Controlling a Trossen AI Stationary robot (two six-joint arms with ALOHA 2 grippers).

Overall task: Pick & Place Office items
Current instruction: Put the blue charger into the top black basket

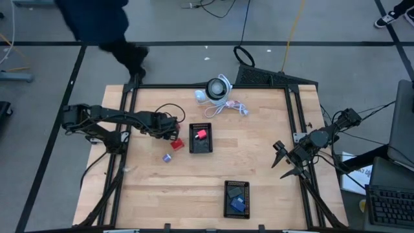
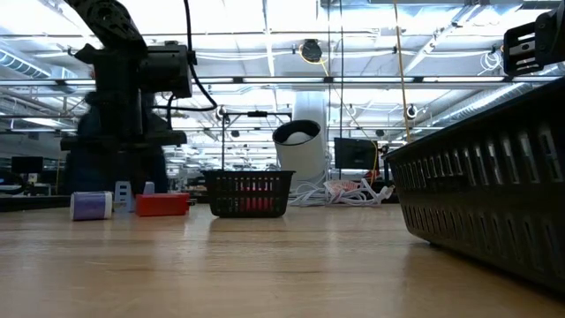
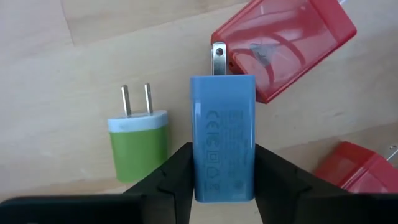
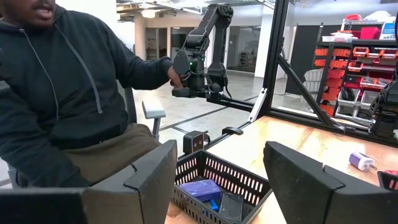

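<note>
Black tray (image 1: 200, 146): red block (image 1: 201, 134) | near tray (image 1: 237, 207): blue items | left hand (image 3: 222, 180) grips blue charger (image 3: 222, 137)

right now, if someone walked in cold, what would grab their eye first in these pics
The left gripper, at the table's left side, is shut on a blue charger, with a green charger and a red one lying close by on the wood. Two black trays follow: the middle one holds a red piece, the near one blue items. The right gripper waits open at the table's right edge.

The blue charger (image 3: 222, 137) is hiding part of a red block (image 3: 283, 46); the frame edge is cutting off another red block (image 3: 360, 174).
</note>
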